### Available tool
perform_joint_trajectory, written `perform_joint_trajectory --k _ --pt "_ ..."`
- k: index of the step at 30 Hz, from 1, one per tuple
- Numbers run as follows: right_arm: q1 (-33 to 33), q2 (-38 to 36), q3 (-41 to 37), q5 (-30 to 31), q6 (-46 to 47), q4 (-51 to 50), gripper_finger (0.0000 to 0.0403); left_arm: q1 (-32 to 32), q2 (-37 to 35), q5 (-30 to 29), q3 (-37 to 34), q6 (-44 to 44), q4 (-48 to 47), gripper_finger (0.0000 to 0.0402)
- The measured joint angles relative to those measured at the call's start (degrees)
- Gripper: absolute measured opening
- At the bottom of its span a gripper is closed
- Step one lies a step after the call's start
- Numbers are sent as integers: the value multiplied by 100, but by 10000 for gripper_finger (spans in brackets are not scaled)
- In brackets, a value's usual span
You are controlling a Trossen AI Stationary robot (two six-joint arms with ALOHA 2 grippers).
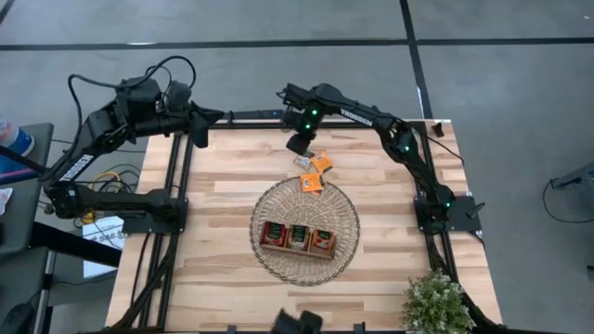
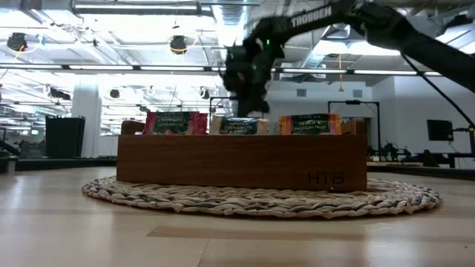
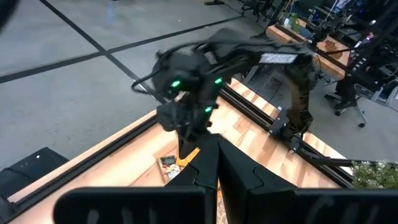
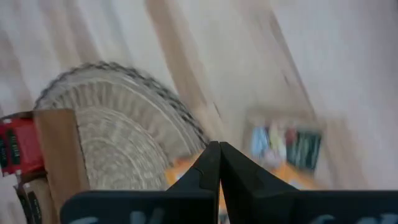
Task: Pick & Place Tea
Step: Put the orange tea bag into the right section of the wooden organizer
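We see the right gripper [image 1: 299, 145] clenched shut and empty above loose tea sachets [image 1: 314, 172] lying just beyond the wicker basket [image 1: 348, 243] — more sit in its wooden tray [image 1: 298, 249]. The jaws must open, then descend squarely over one sachet.

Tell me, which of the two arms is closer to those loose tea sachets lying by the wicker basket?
The right. The right gripper hangs right beside the loose tea sachets just beyond the wicker basket, jaws shut. The left gripper waits off at the table's far left corner.
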Motion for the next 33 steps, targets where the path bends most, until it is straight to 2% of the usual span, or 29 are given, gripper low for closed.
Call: perform_joint_trajectory --k 3,7,10,15,20,24,28,33 --pt "207 -212 3 129 -254 405 0 0 11 4 0 -56 -56 0" --pt "290 -340 3 356 -12 618 0 0 52 7 -2 -129 -56 0" --pt "229 -338 3 531 190 290 0 0 55 9 -4 -202 -82 0" --pt "238 -350 0 1336 127 -613 0 0 59 4 -4 -295 -112 0" --pt "255 -495 -194 1316 186 -894 0 0 59 -44 -4 -338 -147 0" --pt "237 -942 -942 1262 451 -415 0 0 59 -137 -4 -333 -222 0" --pt "238 -1700 -2219 1187 925 442 0 2 59 -179 -4 -224 -233 0" --pt "423 -2406 -3562 708 1454 1269 3 0 87 -177 -4 -61 -226 0"
